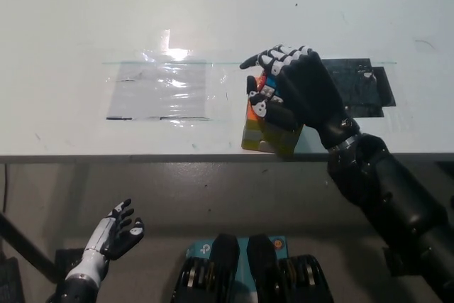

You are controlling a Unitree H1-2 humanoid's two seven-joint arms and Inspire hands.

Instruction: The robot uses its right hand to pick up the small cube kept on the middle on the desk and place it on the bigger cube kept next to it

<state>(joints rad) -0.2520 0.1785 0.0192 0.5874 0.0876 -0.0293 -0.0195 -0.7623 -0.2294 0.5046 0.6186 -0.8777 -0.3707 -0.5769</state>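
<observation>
The right hand [287,90] grasps the small cube [264,90] and rests over the top of the bigger cube [264,133] at the counter's [71,19] near edge. The left hand [117,232] hangs released below, fingers spread.

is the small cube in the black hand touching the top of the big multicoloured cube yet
Cannot tell. In the head view the black right hand covers the small cube and the top of the big multicoloured cube, hiding any contact or gap.
</observation>
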